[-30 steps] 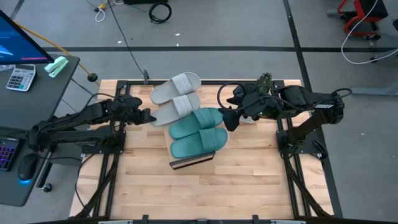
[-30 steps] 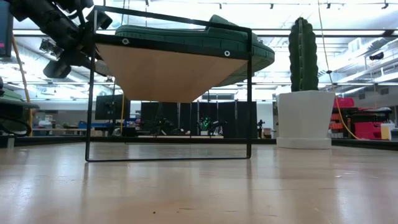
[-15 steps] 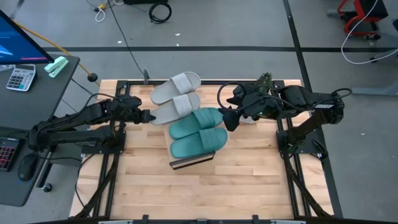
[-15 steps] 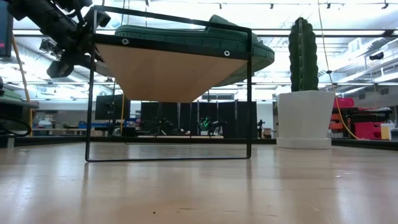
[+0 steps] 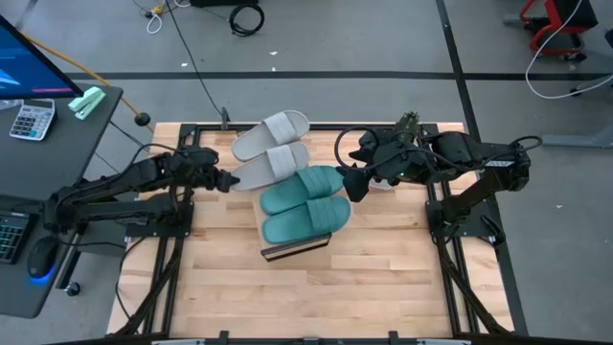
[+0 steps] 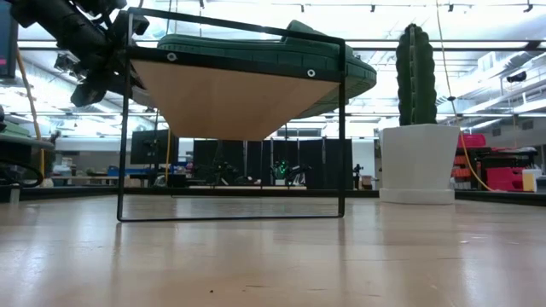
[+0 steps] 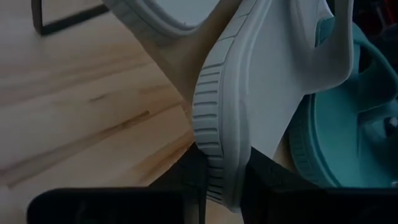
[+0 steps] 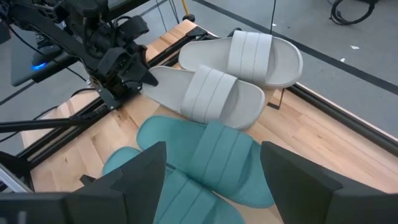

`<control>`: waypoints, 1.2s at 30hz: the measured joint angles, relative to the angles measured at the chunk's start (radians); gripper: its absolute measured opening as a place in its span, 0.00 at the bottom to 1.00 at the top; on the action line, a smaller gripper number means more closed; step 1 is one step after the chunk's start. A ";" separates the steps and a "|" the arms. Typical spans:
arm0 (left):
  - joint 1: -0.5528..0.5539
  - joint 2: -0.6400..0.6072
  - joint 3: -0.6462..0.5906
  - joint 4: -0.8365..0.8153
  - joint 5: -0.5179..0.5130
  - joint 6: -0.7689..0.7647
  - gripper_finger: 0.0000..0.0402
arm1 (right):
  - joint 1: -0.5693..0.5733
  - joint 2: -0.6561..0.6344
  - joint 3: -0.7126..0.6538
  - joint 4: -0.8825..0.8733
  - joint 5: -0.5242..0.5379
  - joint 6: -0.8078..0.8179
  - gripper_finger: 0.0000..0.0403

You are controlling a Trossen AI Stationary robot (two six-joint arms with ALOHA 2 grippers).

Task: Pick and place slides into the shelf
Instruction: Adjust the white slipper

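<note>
Four slides lie side by side on the shelf [image 5: 296,250], a light wood board on a dark frame [image 6: 230,102]. Two pale grey slides [image 5: 272,134] are at the far end and two teal ones [image 5: 305,203] nearer. My left gripper [image 5: 230,180] reaches in from the table's left and is shut on the nearer grey slide [image 8: 205,94]. My right gripper [image 5: 352,184] hangs open above the right ends of the teal slides [image 8: 205,149], touching nothing. My left gripper pinches the nearer grey slide's heel end [image 7: 219,163] between its two fingers [image 7: 194,182], with the ribbed sole edge between them. It comes from the table's left, slanting down. The rest of the slide lies on the shelf beside the other grey slide [image 8: 249,53].
A cactus in a white pot [image 6: 418,136] stands at the table's far right. A desk with a calculator [image 5: 32,120] and a keyboard is left of the table. Bare wooden tabletop [image 5: 287,297] lies near the front edge.
My left gripper has rolled about its own pointing line while staying in place, still shut on the grey slide's heel end. My right gripper has kept still.
</note>
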 joint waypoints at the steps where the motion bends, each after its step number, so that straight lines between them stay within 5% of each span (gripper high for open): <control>1: 0.000 0.000 0.000 0.000 -0.007 0.017 0.15 | 0.000 0.000 0.000 0.000 0.000 0.002 0.66; 36: -0.133 0.000 0.000 0.100 -0.227 0.155 0.14 | 0.000 0.076 -0.005 -0.008 -0.010 0.010 0.66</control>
